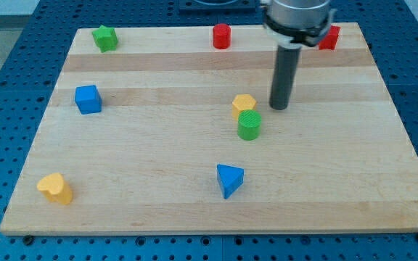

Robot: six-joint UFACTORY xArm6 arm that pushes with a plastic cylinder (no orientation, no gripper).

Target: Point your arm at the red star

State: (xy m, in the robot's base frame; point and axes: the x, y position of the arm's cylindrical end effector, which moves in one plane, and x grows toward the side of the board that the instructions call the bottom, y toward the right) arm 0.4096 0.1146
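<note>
Standing upright on the bench (158, 210), the dark rod comes down from the grey arm housing at the view's top, and its tip (279, 108) rests on the pale wood right of centre. This tool is a plain rod with nothing to open or close, so it grasps nothing; the tip touches no block.

Nearest to the tip, just to its left, sits the yellow block (243, 105), which looks hexagonal. The green cylinder (250, 125) stands right below that one, the two apparently touching or nearly so.

The red star (330, 37) lies at the view's top right, close to the bench's far edge, partly hidden behind the arm housing; its shape cannot be fully made out. It is well apart from the tip, up and to the right.

A red cylinder (222, 35) stands along the same far edge, left of the arm. The green star (105, 38) is at the top left. A blue cube (88, 99) sits at the left side, a blue triangular block (229, 180) near the bottom centre, and a yellow heart-like block (56, 188) at the bottom left.
</note>
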